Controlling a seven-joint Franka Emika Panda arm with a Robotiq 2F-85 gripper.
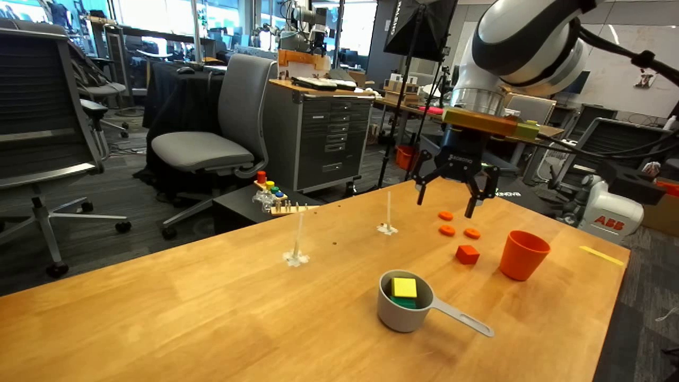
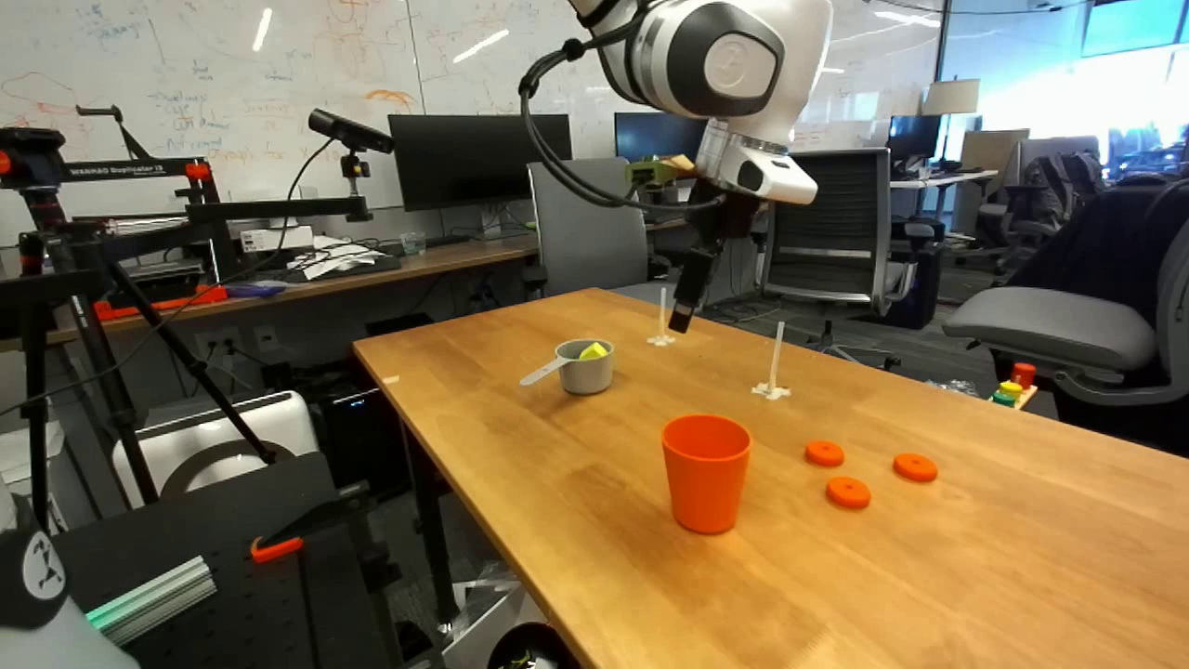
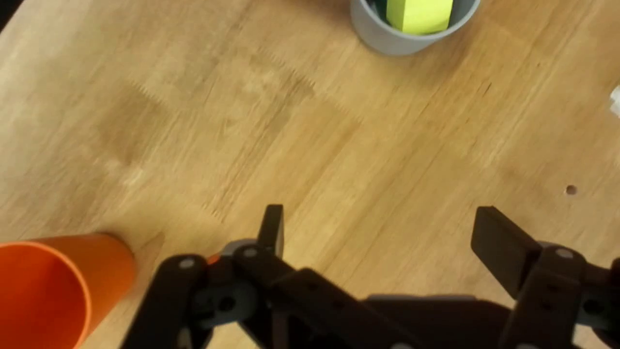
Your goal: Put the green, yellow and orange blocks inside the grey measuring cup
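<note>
The orange block (image 1: 467, 254) near the orange cup (image 1: 522, 260) looks light and hard; pinch its flat sides. The gripper (image 3: 380, 215) has its fingers (image 3: 501, 247) wide apart, holding nothing.

Measuring cup (image 1: 399, 320) stood nearest me on the table (image 1: 212, 318), handle (image 1: 452, 312) out to my right. Upper block (image 1: 405, 287) sat on lower block (image 1: 403, 303) inside it. Third block (image 1: 467, 254) lay behind, rightward; tumbler (image 1: 521, 261) stood right of that. Three discs (image 1: 446, 230) lay behind third block; two posts (image 1: 298, 236) stood left of them.
</note>
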